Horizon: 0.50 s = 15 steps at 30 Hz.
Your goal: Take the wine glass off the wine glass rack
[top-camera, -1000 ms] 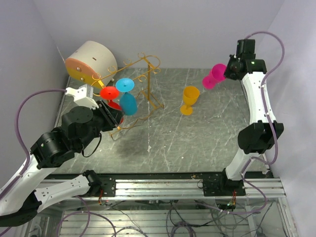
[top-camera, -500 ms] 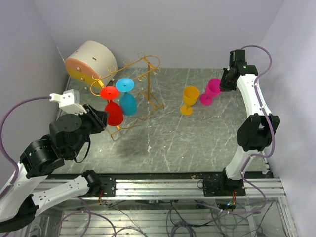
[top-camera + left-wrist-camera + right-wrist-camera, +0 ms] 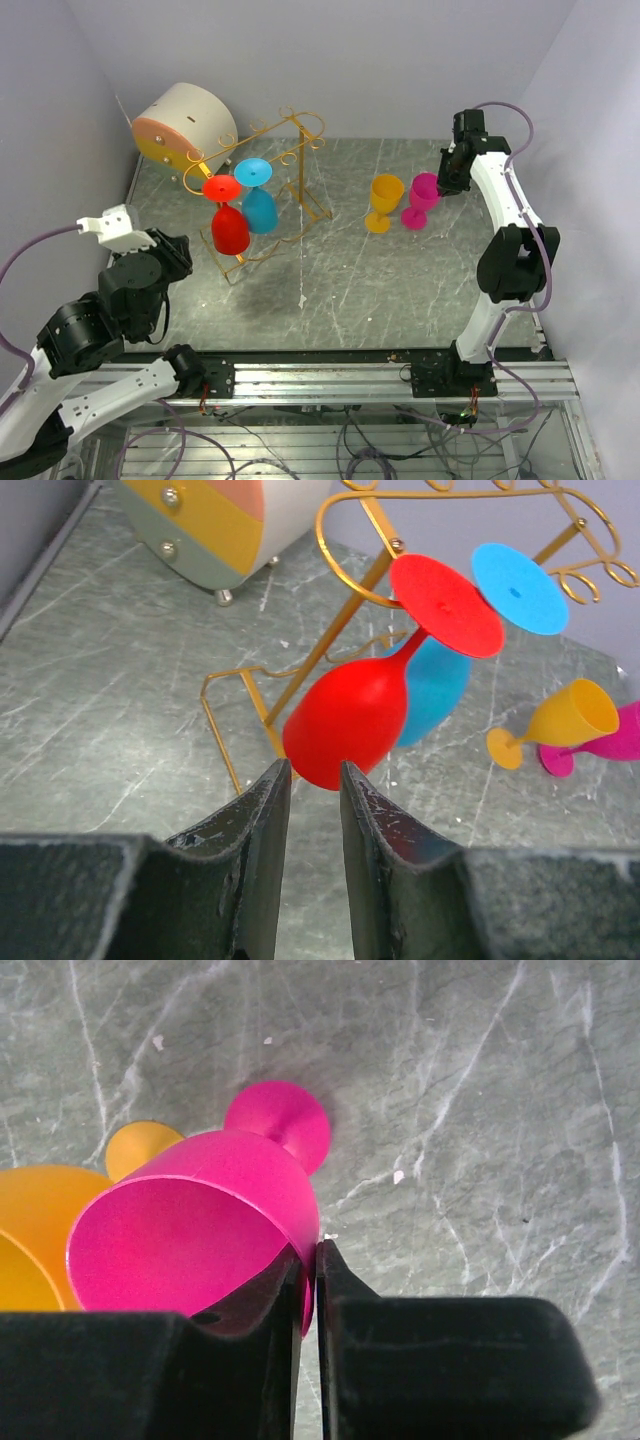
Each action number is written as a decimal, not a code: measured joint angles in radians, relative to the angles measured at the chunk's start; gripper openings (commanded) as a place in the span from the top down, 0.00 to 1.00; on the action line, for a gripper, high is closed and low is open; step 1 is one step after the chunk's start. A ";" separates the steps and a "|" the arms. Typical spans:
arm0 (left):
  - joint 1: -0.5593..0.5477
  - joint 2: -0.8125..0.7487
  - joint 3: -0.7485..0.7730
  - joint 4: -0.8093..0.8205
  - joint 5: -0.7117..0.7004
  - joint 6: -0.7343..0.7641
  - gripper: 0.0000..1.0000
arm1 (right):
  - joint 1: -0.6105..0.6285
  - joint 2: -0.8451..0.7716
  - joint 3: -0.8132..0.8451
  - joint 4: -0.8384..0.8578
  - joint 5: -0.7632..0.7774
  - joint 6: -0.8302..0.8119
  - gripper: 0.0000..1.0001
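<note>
Top external: the wine glass rack (image 3: 299, 160) hangs the red wine glass (image 3: 230, 230) and the blue wine glass (image 3: 260, 210) upside down by their feet. Right of the rack, my right gripper (image 3: 308, 1255) nips the pink wine glass (image 3: 422, 195) by its rim to stand it beside the orange wine glass (image 3: 385, 195). My left gripper (image 3: 312, 775) gapes empty, lined up on the red one.

The top camera looks down on the whole bench (image 3: 400, 290) from behind, the left wrist camera looks closely forward, the right one steeply down, all sharing the pink wine glass (image 3: 424, 190).

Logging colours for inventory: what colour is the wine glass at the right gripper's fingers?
The wine glass is magenta pink, clearest in the right wrist view.
</note>
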 measured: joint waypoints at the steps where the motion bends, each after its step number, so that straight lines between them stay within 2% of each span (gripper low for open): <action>1: 0.000 -0.010 -0.009 0.000 -0.010 0.000 0.63 | 0.004 0.000 0.000 0.000 -0.004 -0.002 0.83; 5: 0.000 -0.053 -0.051 0.005 -0.057 0.000 0.63 | 0.026 0.000 0.000 0.000 -0.008 -0.007 0.62; 15: 0.000 -0.063 -0.111 0.008 -0.145 -0.050 0.65 | 0.105 -0.041 0.042 -0.029 0.047 0.016 0.59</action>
